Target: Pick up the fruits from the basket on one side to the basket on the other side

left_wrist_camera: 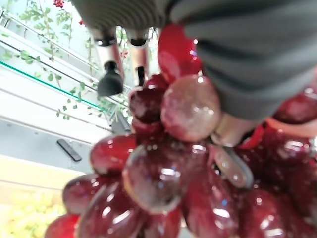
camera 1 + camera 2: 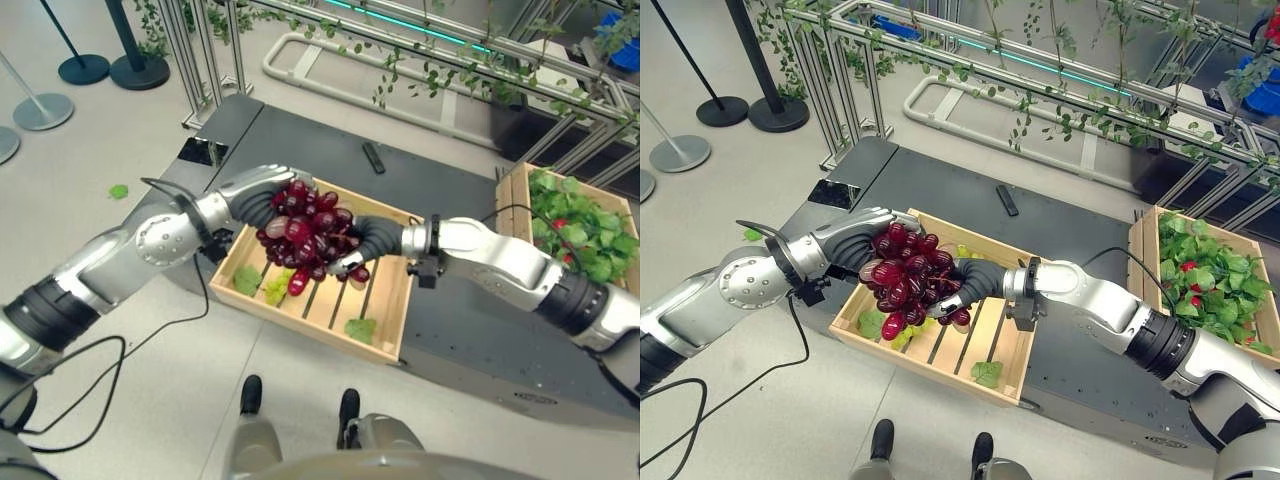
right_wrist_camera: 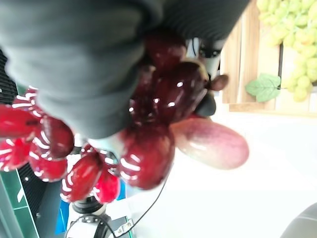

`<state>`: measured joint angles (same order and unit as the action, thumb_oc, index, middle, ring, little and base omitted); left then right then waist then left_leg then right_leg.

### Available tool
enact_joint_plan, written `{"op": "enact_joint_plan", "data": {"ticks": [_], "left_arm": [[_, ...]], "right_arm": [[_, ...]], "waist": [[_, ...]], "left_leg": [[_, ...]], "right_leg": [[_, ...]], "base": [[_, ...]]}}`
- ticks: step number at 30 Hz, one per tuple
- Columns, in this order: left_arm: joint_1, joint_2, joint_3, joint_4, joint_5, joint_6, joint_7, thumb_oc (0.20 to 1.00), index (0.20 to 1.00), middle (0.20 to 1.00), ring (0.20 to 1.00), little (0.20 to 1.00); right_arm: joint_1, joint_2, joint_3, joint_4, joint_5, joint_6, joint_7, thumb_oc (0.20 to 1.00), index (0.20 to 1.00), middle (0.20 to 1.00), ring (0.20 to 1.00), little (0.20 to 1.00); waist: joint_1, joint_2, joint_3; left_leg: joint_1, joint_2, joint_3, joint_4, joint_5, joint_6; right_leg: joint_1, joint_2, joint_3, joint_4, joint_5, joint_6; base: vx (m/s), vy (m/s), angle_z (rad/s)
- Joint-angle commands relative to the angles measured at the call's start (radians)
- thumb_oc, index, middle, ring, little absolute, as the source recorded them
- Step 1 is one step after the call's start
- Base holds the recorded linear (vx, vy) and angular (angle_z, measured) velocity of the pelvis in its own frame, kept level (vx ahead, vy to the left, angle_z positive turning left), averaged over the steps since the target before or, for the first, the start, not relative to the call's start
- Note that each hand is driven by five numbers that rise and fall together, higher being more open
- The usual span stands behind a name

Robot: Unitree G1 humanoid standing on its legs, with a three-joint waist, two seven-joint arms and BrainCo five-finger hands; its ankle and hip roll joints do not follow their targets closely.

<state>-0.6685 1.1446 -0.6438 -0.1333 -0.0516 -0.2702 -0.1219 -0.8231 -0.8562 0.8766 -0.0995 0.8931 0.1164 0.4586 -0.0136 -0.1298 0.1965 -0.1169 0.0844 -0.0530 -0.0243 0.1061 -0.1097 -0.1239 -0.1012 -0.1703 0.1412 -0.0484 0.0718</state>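
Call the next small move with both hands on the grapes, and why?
Probably release the right hand. Both hands clasp the red grape bunch above the wooden crate, and the right hand sits nearer the leafy crate, but the left hand has now closed on the bunch and could likely hold it alone.

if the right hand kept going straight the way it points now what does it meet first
The red grape bunch it already touches; straight beyond that, probably the left hand on the bunch's far side, though depth is hard to judge.
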Motion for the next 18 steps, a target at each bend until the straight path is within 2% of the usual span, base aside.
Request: {"op": "enact_joint_plan", "data": {"ticks": [1,2,3,4,6,9,10,11,12,13,15,16,17,18], "left_arm": [[0.06,-0.068,0.08,-0.026,0.013,-0.05,0.026,0.2,0.2,0.2,0.2,0.2],[0.062,-0.067,0.082,-0.027,0.013,-0.049,0.026,0.2,0.2,0.2,0.2,0.2],[0.104,-0.08,0.122,-0.022,-0.011,-0.048,0.03,0.2,0.2,0.2,0.2,0.2],[0.108,-0.079,0.127,-0.025,-0.011,-0.047,0.029,0.2,0.2,0.2,0.2,0.2],[0.182,-0.105,0.203,-0.023,-0.059,-0.047,0.041,0.2,0.2,0.2,0.2,0.2],[0.245,-0.141,0.261,-0.02,-0.114,-0.045,0.044,0.2,0.2,0.2,0.2,0.2],[0.309,-0.18,0.323,-0.013,-0.167,-0.044,0.049,0.2,0.2,0.2,0.2,0.2],[0.312,-0.18,0.326,-0.016,-0.167,-0.043,0.048,0.2,0.2,0.2,0.2,0.2],[0.374,-0.233,0.387,-0.002,-0.224,-0.039,0.054,0.2,0.2,0.2,0.2,0.2],[0.377,-0.232,0.388,-0.004,-0.224,-0.038,0.053,0.2,0.2,0.2,0.2,0.2],[0.44,-0.298,0.449,0.01,-0.276,-0.038,0.071,0.2,0.2,0.2,0.2,0.2],[0.441,-0.298,0.449,0.009,-0.276,-0.038,0.071,0.2,0.2,0.2,0.2,0.2],[0.522,-0.371,0.522,0.014,-0.328,-0.037,0.072,0.2,0.2,0.2,0.2,0.2],[0.524,-0.37,0.523,0.012,-0.328,-0.036,0.072,0.2,0.2,0.2,0.2,0.2]], "right_arm": [[-0.107,0.072,-0.037,-0.073,-0.002,-0.128,-0.009,0.2,0.2,0.2,0.2,0.2],[-0.107,0.072,-0.036,-0.073,-0.002,-0.127,-0.01,0.2,0.2,0.2,0.2,0.2],[-0.109,0.038,-0.052,-0.095,-0.038,-0.139,-0.012,0.454,0.454,0.454,0.454,0.454],[-0.11,0.038,-0.05,-0.096,-0.039,-0.139,-0.012,1.0,1.0,1.0,1.0,1.0],[-0.097,-0.015,-0.091,-0.109,-0.096,-0.162,-0.027,1.0,1.0,1.0,1.0,1.0],[-0.064,-0.041,-0.129,-0.112,-0.109,-0.172,-0.039,1.0,1.0,1.0,1.0,1.0],[-0.032,-0.062,-0.173,-0.116,-0.134,-0.183,-0.05,1.0,1.0,1.0,1.0,1.0],[-0.032,-0.062,-0.173,-0.117,-0.134,-0.182,-0.05,1.0,1.0,1.0,1.0,1.0],[0.013,-0.086,-0.221,-0.127,-0.142,-0.19,-0.052,1.0,1.0,1.0,1.0,1.0],[0.015,-0.086,-0.222,-0.129,-0.142,-0.19,-0.052,1.0,1.0,1.0,1.0,1.0],[0.08,-0.1,-0.285,-0.129,-0.151,-0.192,-0.058,1.0,1.0,1.0,1.0,1.0],[0.081,-0.1,-0.285,-0.129,-0.151,-0.192,-0.058,1.0,1.0,1.0,1.0,1.0],[0.161,-0.128,-0.366,-0.136,-0.171,-0.197,-0.06,1.0,1.0,1.0,1.0,1.0],[0.164,-0.128,-0.368,-0.138,-0.171,-0.197,-0.06,1.0,1.0,1.0,1.0,1.0]], "waist": [[-0.015,-0.048,-0.017],[-0.016,-0.048,-0.017],[-0.015,-0.05,-0.016],[-0.016,-0.049,-0.016],[-0.013,-0.052,-0.015],[-0.014,-0.052,-0.017],[-0.012,-0.051,-0.018],[-0.013,-0.051,-0.019],[-0.013,-0.05,-0.02],[-0.014,-0.05,-0.021],[-0.013,-0.049,-0.022],[-0.013,-0.049,-0.023],[-0.014,-0.045,-0.025],[-0.013,-0.046,-0.025]], "left_leg": [[0.044,-0.041,0.014,0.073,-0.15,0.044],[0.044,-0.041,0.014,0.073,-0.15,0.044],[0.044,-0.041,0.014,0.072,-0.149,0.044],[0.044,-0.041,0.014,0.072,-0.149,0.044],[0.043,-0.043,0.014,0.073,-0.15,0.044],[0.043,-0.044,0.013,0.074,-0.15,0.045],[0.044,-0.044,0.013,0.072,-0.15,0.046],[0.044,-0.044,0.013,0.072,-0.15,0.046],[0.046,-0.045,0.015,0.071,-0.151,0.046],[0.046,-0.044,0.015,0.071,-0.151,0.046],[0.046,-0.045,0.014,0.072,-0.152,0.047],[0.046,-0.045,0.014,0.073,-0.152,0.047],[0.048,-0.046,0.016,0.072,-0.154,0.049],[0.048,-0.045,0.016,0.072,-0.154,0.049]], "right_leg": [[-0.002,-0.027,0.019,-0.052,0.063,0.089],[-0.002,-0.027,0.019,-0.052,0.063,0.089],[-0.003,-0.028,0.019,-0.052,0.063,0.089],[-0.003,-0.028,0.019,-0.052,0.063,0.089],[-0.003,-0.029,0.019,-0.053,0.065,0.09],[-0.002,-0.029,0.017,-0.054,0.065,0.09],[-0.002,-0.03,0.018,-0.055,0.066,0.09],[-0.001,-0.03,0.018,-0.055,0.066,0.09],[-0.001,-0.03,0.018,-0.058,0.066,0.09],[0.0,-0.03,0.018,-0.058,0.066,0.09],[0.001,-0.031,0.018,-0.059,0.066,0.09],[0.001,-0.031,0.018,-0.059,0.066,0.09],[0.002,-0.031,0.019,-0.061,0.065,0.089],[0.002,-0.031,0.019,-0.061,0.065,0.089]], "base": [[0.0,0.0,0.0],[0.0,0.0,0.0],[0.0,0.0,0.0],[0.0,0.0,0.0],[0.0,0.0,0.0],[0.0,0.0,0.0],[0.0,0.0,0.0],[0.0,0.0,0.0],[0.0,0.0,0.0],[0.0,0.0,0.0],[0.0,0.0,0.0],[0.0,0.0,0.0],[0.0,0.0,0.0],[0.04,0.011,-0.04]]}}
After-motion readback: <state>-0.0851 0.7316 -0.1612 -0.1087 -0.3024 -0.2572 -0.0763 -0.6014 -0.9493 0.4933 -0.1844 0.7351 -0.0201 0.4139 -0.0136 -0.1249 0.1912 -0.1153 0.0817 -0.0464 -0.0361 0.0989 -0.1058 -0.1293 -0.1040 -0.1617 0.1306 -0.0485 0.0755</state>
